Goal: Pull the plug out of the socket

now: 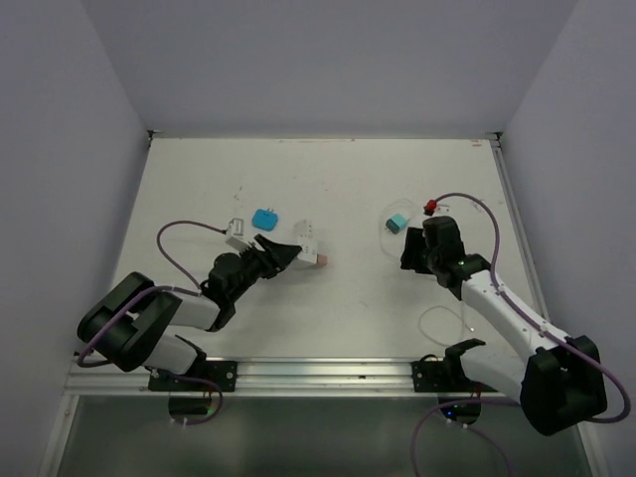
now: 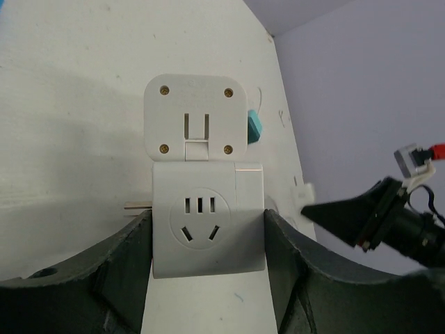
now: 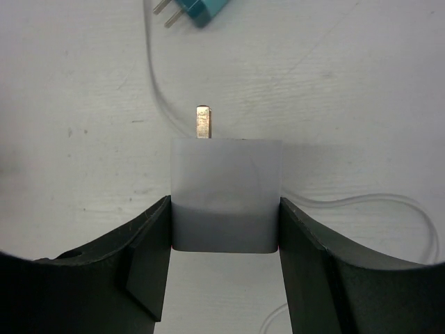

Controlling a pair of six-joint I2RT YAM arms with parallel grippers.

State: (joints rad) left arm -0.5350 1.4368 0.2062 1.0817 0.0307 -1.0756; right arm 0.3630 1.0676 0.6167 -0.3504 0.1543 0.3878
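Plainly, the left gripper (image 2: 208, 217) was clamped on the socket (image 2: 206, 233), one dark finger (image 2: 132, 257) pressed to each side wall. The socket was a white plastic cube with rounded corners. The face turned to the left wrist camera carried a raised round-cornered panel with a row of three short upright slots and, below them, two slanted slots. A narrower plain strip ran down its right edge. A short metal prong (image 2: 135, 207) stuck out of its left side, just above the finger.

Against the socket's far face sat a screwed block (image 2: 196, 115), white and square with rounded corners. It had a brass screw near each corner and two thin slots in the middle. The two touched, but whether they were plugged together could not be told.

From above, the socket (image 1: 306, 238) lay left of the middle of the table (image 1: 348, 308), just beyond the left gripper's tips. It was lifted off the surface. A blue square (image 1: 264, 219) lay near it, farther back and to the left.

The right gripper (image 3: 224, 209) gripped a matte block (image 3: 226, 191), plain white, with one flat metal prong (image 3: 203, 122) standing out of its far face. A teal plug (image 3: 200, 8) with two pins lay beyond it, and a clear cable (image 3: 361, 202) curled over the table around both. A red connector (image 1: 430, 207) sat near the right wrist.
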